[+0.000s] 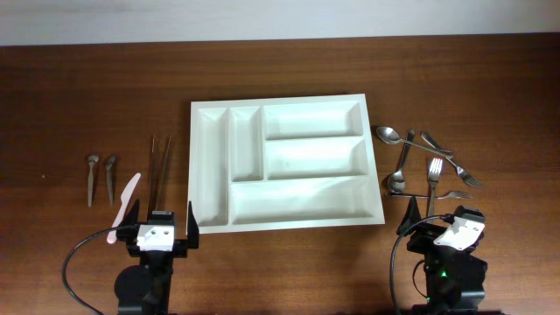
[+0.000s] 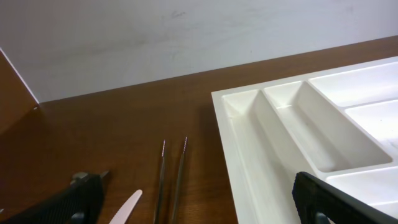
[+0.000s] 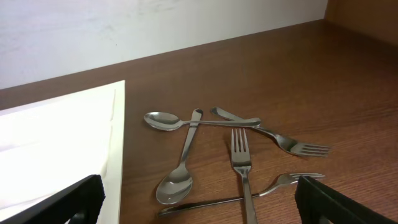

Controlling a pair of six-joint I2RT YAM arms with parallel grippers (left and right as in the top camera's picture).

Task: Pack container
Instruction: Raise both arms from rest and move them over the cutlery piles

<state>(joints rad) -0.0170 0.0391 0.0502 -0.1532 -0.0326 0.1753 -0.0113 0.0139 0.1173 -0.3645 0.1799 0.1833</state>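
Overhead: my left gripper [image 1: 163, 220] and right gripper [image 1: 444, 215] gape, empty. The container [image 1: 199, 166] lies ahead, between them.

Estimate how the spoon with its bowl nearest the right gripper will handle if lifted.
The spoon looks like polished metal: likely stiff, slippery to grip. Its handle crosses another spoon, so lifting may disturb that one. It lies flat on the table, probably hard to get under.

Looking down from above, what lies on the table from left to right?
Two short metal utensils → pale plastic knife → two thin metal sticks → white tray → heap of spoons and forks.
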